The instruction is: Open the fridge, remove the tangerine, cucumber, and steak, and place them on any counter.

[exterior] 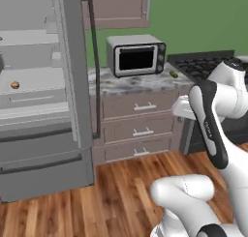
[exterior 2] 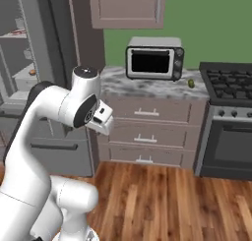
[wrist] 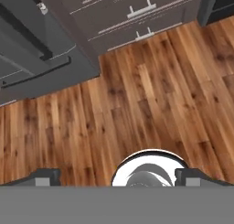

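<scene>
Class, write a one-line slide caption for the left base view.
Fridge door open, tangerine on a shelf, cucumber on the counter beside the toaster oven.

My fingers (wrist: 45, 176) stand wide apart, holding nothing, over the wooden floor (wrist: 137, 104). Far left is the fridge (wrist: 41, 67) with its lower drawers; to its right, taupe drawers (wrist: 137, 17) with silver handles.

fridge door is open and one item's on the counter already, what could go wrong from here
1. The open fridge door stands right beside the counter; the arm may clip it when reaching in.
2. The tangerine is small and round on its shelf; the open gripper, now pointing at the floor, could nudge it away.
3. The cucumber lies near the counter's edge by the stove; later placements might knock it.
</scene>
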Robot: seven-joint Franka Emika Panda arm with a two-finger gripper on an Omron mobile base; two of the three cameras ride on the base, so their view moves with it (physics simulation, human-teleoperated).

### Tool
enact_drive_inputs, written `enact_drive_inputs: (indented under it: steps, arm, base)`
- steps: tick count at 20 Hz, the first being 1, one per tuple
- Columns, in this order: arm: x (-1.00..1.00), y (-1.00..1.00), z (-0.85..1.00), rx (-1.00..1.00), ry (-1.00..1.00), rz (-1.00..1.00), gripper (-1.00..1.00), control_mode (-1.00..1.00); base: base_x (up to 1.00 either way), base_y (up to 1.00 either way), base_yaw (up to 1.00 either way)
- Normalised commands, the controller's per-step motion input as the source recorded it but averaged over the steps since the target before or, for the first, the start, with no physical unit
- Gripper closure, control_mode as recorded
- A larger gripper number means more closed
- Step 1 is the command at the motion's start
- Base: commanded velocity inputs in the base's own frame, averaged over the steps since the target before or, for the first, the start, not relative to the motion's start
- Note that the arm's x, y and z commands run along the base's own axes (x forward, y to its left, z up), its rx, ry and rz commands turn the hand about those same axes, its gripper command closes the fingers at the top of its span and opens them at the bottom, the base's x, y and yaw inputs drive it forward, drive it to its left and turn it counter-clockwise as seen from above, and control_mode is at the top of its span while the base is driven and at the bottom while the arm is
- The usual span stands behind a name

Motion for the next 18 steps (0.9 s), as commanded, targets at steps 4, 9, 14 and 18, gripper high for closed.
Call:
enact_drive_inputs:
  steps: [4, 9, 14, 18]
  arm:
    - [0.0, 0.0, 0.0, 0.0, 0.0, 0.0, -1.0, 1.0]
    - [0.0, 0.0, 0.0, 0.0, 0.0, 0.0, -1.0, 1.0]
    - [0.0, 0.0, 0.0, 0.0, 0.0, 0.0, -1.0, 1.0]
    - [0.0, 0.0, 0.0, 0.0, 0.0, 0.0, -1.0, 1.0]
  base:
    - [-0.43, 1.0, 0.0]
    - [-0.01, 1.0, 0.0]
    - [0.55, 1.0, 0.0]
    - [0.75, 0.99, 0.0]
